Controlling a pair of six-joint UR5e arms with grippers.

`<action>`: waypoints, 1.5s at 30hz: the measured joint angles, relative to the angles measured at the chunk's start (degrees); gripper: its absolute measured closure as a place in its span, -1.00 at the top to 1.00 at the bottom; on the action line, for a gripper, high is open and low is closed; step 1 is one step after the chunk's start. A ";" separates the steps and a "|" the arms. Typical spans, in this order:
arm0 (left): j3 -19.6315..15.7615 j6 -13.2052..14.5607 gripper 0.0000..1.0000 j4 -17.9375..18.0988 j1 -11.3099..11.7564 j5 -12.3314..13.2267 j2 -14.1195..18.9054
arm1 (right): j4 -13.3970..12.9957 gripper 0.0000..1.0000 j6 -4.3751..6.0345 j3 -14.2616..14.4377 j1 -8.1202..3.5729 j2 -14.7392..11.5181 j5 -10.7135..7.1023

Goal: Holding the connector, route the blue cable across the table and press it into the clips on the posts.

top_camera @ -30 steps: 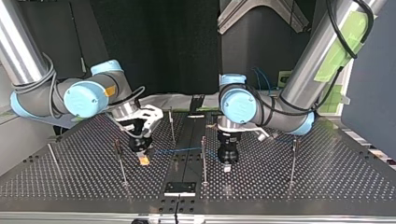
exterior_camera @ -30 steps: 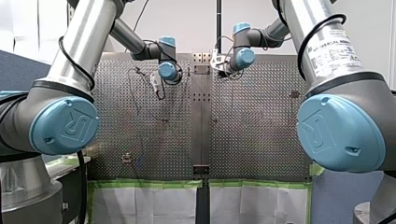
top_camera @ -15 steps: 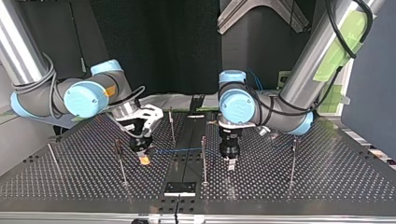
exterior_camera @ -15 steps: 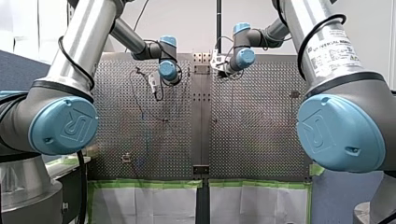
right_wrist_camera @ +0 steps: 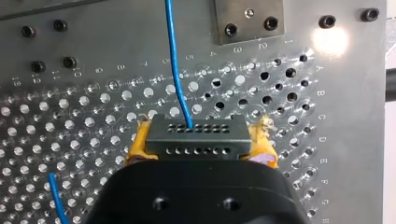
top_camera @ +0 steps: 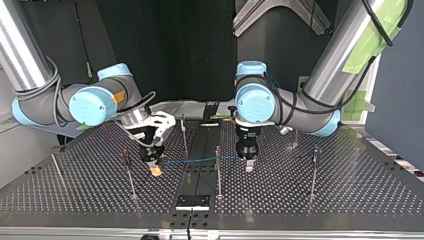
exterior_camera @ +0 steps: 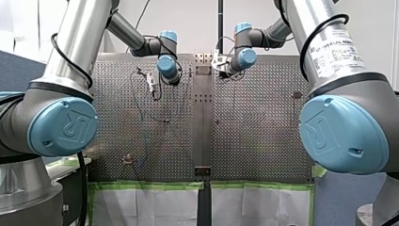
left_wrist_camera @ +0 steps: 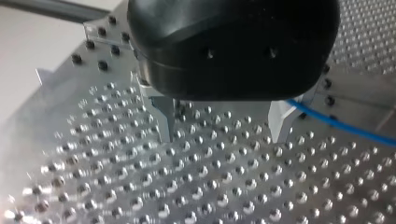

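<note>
Right wrist view alone shows the right gripper (right_wrist_camera: 201,142), jaws clenched on the connector (right_wrist_camera: 196,133), blue cable (right_wrist_camera: 175,70) leaving at twelve o'clock; left wrist view shows the left gripper (left_wrist_camera: 223,123), jaws released.

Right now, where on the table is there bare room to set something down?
Bare: the table at the top view's right, beyond the tall post. Crowded: the middle, where the blue cable runs between my right gripper and my left gripper.
</note>
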 joint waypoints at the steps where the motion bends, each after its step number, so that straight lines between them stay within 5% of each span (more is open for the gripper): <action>1: -0.46 -0.02 1.00 0.02 -0.15 0.24 0.45 | 0.05 -1.00 0.00 0.00 0.02 -0.03 -0.01; 13: -6.61 -1.24 1.00 2.54 -2.05 3.72 6.60 | 1.50 -1.00 1.01 0.12 -0.36 -1.62 0.01; 31: -16.12 2.01 1.00 2.43 -6.66 2.76 16.21 | 2.52 -1.00 1.35 3.69 -0.51 -2.03 1.33; 37: -15.72 3.15 1.00 2.60 -8.83 0.99 17.70 | 2.49 -1.00 1.21 6.36 -0.97 -2.03 2.08; 45: -11.82 5.33 1.00 1.73 -12.88 -3.01 14.26 | 2.55 -1.00 1.09 7.99 -2.19 -2.09 2.30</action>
